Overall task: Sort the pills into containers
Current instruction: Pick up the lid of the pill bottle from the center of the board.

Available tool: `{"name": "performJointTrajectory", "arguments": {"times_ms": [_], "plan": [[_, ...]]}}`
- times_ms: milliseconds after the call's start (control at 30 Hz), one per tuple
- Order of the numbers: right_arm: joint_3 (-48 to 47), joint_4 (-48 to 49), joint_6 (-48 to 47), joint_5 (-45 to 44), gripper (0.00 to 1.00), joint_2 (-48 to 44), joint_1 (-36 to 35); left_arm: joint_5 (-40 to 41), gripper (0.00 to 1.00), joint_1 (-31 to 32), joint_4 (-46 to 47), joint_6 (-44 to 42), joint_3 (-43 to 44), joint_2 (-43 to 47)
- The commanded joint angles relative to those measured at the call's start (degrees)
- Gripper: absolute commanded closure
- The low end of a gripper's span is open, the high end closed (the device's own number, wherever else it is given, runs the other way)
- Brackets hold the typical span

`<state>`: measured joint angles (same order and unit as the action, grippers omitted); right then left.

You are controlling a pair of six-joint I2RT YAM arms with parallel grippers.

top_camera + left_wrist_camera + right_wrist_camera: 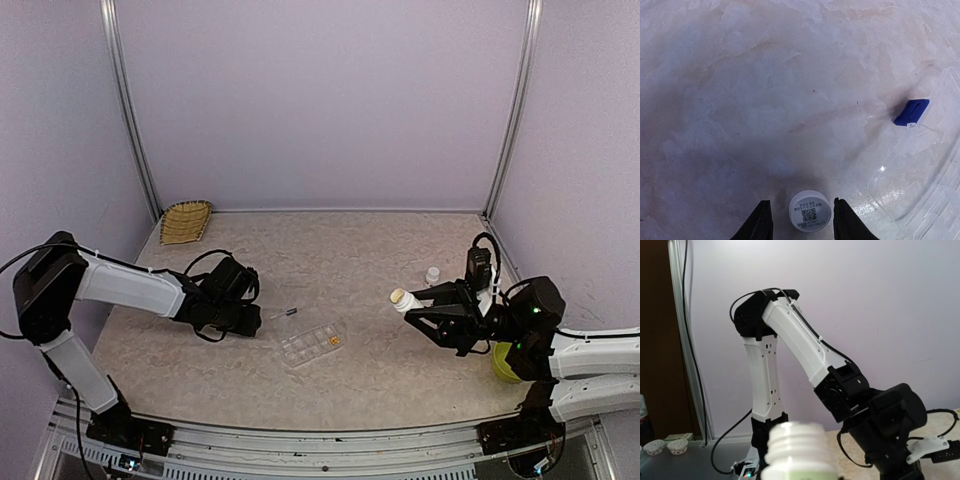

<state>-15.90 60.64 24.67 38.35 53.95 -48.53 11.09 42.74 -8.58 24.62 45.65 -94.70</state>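
Right gripper (pixel 418 308) is clenched on a small white bottle (pixel 402 298), held off the worktop (pixel 350 250) and tipped almost level. Its open threaded neck points away from that gripper, toward the other arm. The organizer box (pixel 300 350) lies well apart from the mouth, between the two grippers and nearer the arm bases.

The step in hand looks like picking up the cap to close the bottle after a pour. For another pour, the neck should sit directly above a single cell and close to it before tipping further. The tilt should then grow slowly, so pills come a few at a time rather than in a rush that skips over the low dividers. The box is light and clear and would slide at a touch, so the bottle should not rest on its rim.

Left gripper (pixel 801 202) hangs low over the worktop with its jaws either side of a white round cap (pixel 810 211). Gaps show on both sides, so the cap is merely bracketed, not pinched. Beyond that gripper's right finger lie the clear lid and a blue clasp (pixel 911 111).

Orange pills (pixel 335 341) sit in the end cell nearest the right gripper — no others can be made out.

The cap's label carries a QR code and lines of small print, too fine to read. No brand is legible on the bottle.
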Motion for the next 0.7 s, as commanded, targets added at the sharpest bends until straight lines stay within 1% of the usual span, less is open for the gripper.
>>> {"name": "performJointTrajectory", "arguments": {"times_ms": [0,333,667], "plan": [[-0.66,-0.99,-0.83,-0.03,0.99,-0.27,0.73,0.96,0.59,0.39,-0.29,-1.03,1.81,-1.25],[-0.88,-2.48,-1.46,-0.42,0.99,-0.71,0.95,0.78,0.60,0.93,-0.39,-0.88,2.16,-2.15],[-0.49,-2.52,-1.15,-0.64,0.99,-0.65,1.17,0.90,0.72,1.35,-0.05,-0.70,1.99,-2.43]]}}
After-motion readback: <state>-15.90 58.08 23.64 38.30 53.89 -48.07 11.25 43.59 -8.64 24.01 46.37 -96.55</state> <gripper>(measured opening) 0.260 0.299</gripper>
